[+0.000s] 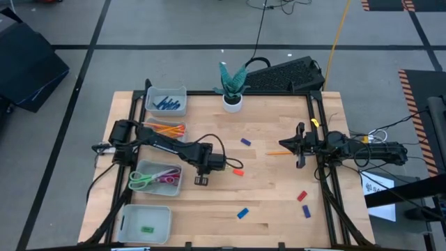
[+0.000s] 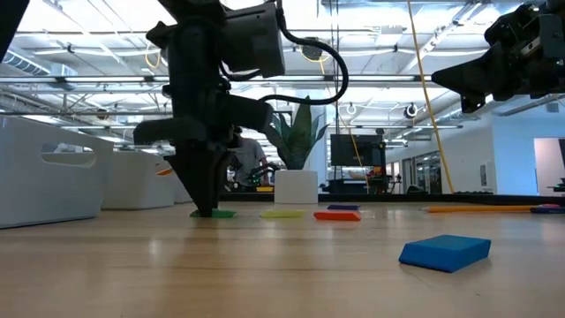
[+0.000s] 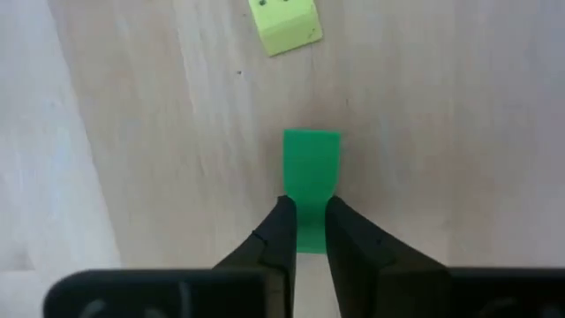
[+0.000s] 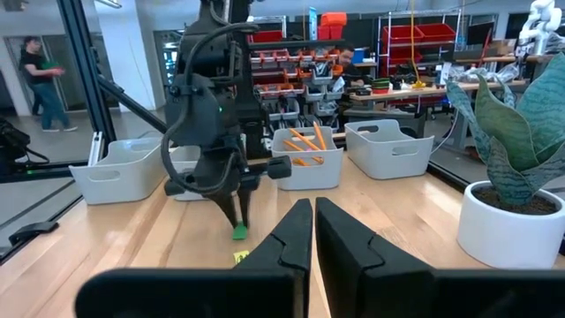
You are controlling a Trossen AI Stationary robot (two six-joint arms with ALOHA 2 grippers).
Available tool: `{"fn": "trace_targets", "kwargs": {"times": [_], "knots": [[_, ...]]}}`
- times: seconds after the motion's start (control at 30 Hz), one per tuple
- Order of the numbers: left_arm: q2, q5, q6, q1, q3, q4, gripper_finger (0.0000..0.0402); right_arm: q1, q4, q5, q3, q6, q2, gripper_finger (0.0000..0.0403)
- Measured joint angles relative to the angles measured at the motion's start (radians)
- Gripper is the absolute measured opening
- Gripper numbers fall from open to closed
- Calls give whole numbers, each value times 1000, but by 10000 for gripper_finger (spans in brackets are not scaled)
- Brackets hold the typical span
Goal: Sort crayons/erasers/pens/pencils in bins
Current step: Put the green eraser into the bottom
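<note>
Left tool (image 3: 307,231) astride green eraser (image 3: 311,168) (unlabelled)

A large industrial lab or workshop hall is shown. Exposed roof trusses (image 2: 424,53) and strip lights are seen overhead, a grey floor marked with dark tape lines (image 1: 90,49) below. Shelving stacked with red bins (image 4: 415,40) and what may be workbenches (image 4: 415,88) are visible behind the wooden table (image 1: 272,188).
</note>
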Motion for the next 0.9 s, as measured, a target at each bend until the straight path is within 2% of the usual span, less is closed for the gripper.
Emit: {"fn": "trace_targets", "kwargs": {"times": [0.07, 0.23, 0.4, 0.53, 0.67, 0.77, 0.9], "knots": [[-35, 61, -45, -2, 29, -58, 50, 0, 0, 0, 0, 0, 0, 13], [-168, 197, -267, -32, 127, -249, 50, 0, 0, 0, 0, 0, 0, 13], [-329, 259, -433, -177, 139, -407, 50, 0, 0, 0, 0, 0, 0, 13], [-430, 210, -590, -367, 105, -565, 50, 0, 0, 0, 0, 0, 0, 13], [-510, 124, -794, -646, 63, -560, 50, 0, 0, 0, 0, 0, 0, 13], [-494, 38, -956, -824, 41, -520, 50, 0, 0, 0, 0, 0, 0, 13], [-429, -36, -1100, -964, -6, -479, 51, 0, 0, 0, 0, 0, 0, 13]]}}
